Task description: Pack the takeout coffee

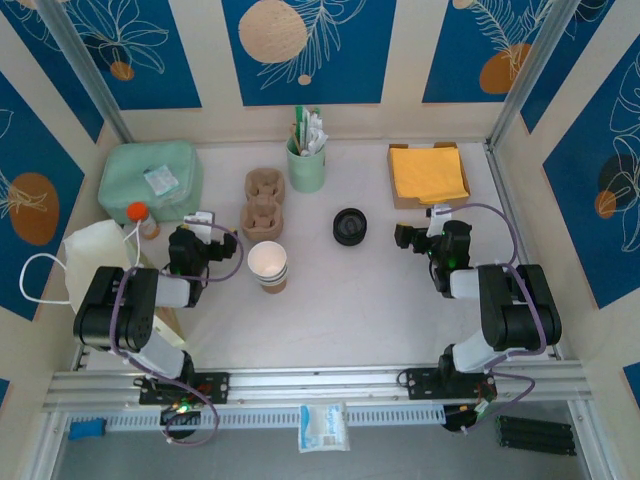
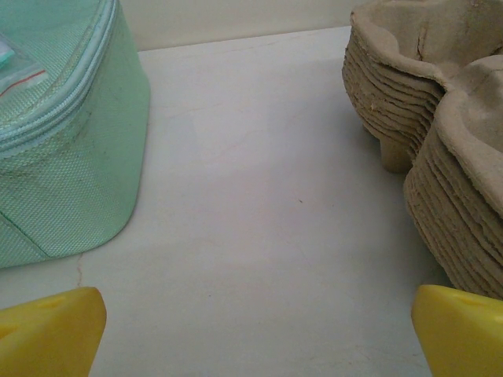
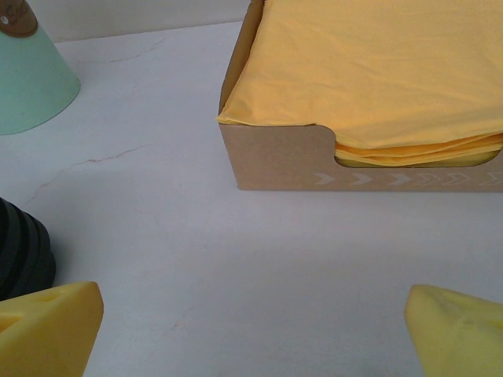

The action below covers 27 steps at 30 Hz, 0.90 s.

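Now I am holding my left end effector [image 2: 253, 326] and right end effector [image 3: 251, 330] wide apart, empty, probably readying a grasp; the takeout coffee [image 1: 267, 265] is standing lidless near the middle of the desk [image 1: 400, 300].

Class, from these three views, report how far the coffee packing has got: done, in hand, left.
Done: nothing visible. The cup stands open on the table, the black lids apart from it, the carriers empty. In hand: nothing; the left gripper and right gripper are open and empty. Left: lid the cup and pack it.
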Each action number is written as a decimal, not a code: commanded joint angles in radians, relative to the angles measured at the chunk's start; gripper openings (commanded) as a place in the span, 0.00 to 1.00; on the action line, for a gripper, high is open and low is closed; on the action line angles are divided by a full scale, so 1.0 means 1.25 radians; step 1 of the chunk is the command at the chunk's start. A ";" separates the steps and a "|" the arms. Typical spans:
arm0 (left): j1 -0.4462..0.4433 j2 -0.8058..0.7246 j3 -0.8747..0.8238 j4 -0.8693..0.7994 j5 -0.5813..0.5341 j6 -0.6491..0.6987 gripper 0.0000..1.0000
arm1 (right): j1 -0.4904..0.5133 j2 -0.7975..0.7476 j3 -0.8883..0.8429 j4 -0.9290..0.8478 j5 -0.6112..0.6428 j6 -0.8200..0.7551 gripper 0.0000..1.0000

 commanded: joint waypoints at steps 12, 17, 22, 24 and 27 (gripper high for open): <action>0.015 0.003 0.017 -0.008 0.024 0.002 0.99 | -0.009 0.002 0.019 0.002 -0.024 -0.008 0.99; 0.015 -0.004 0.005 0.009 0.026 0.002 0.99 | -0.010 -0.004 0.013 0.010 -0.024 -0.007 0.99; 0.014 -0.086 0.017 -0.083 0.001 -0.004 0.99 | -0.012 -0.095 0.082 -0.180 0.025 0.016 0.99; 0.014 -0.123 0.038 -0.150 -0.007 -0.006 0.99 | -0.009 -0.128 0.109 -0.246 0.037 0.023 0.99; 0.014 -0.174 0.058 -0.212 -0.029 -0.013 0.99 | -0.016 -0.177 0.147 -0.343 0.086 0.107 0.99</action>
